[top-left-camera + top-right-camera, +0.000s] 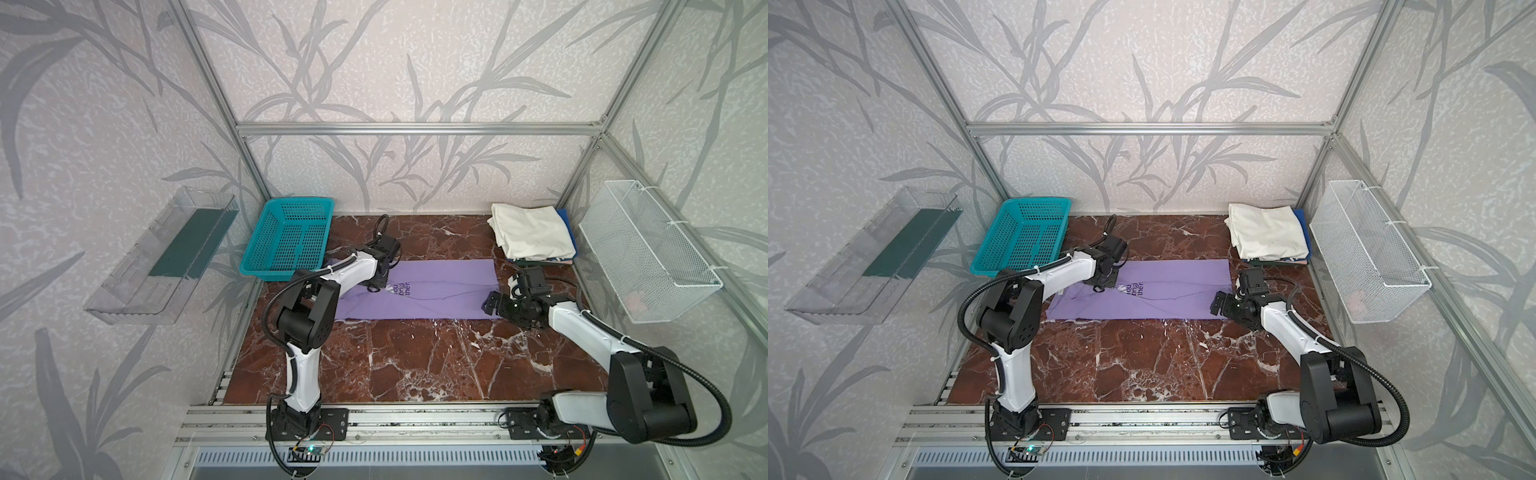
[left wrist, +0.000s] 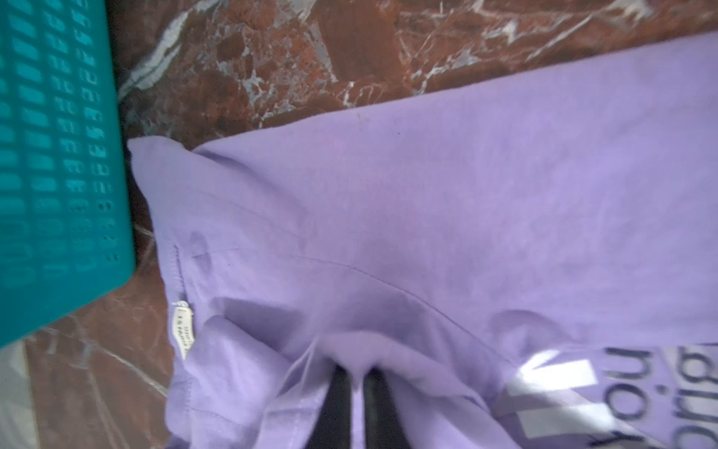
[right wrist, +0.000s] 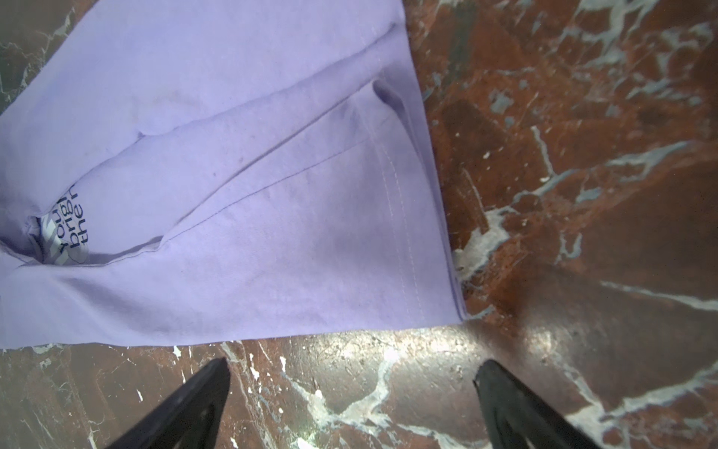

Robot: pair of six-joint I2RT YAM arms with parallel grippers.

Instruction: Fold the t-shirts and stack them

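Evidently, the lavender t-shirt (image 1: 436, 291) is laid out on the tabletop (image 1: 415, 361) as a long narrow band. Its sides are folded in toward the middle, so that only part of the chest lettering is seen. This shape is judged to be prepared for a fold across the length. The collar end is turned toward the teal basket (image 1: 266, 272), and the hem end toward the stack in the far right corner. There a cream-white t-shirt (image 1: 532, 232) is placed on top of blue and dark edges, probably so that the next folded shirt can be added after a short carry.

The left gripper (image 1: 374, 286) is set down on the shirt near the collar end, just beside the lettering. In the left wrist view its fingers (image 2: 336, 400) are seen close together with a raised pinch of lavender cloth between them. How firm the grip is cannot be told. The right gripper (image 3: 351, 408) is held with jaws wide apart over bare tabletop, just beside the near hem corner, and the cloth is not touched. That corner is judged to be the place to be taken next.
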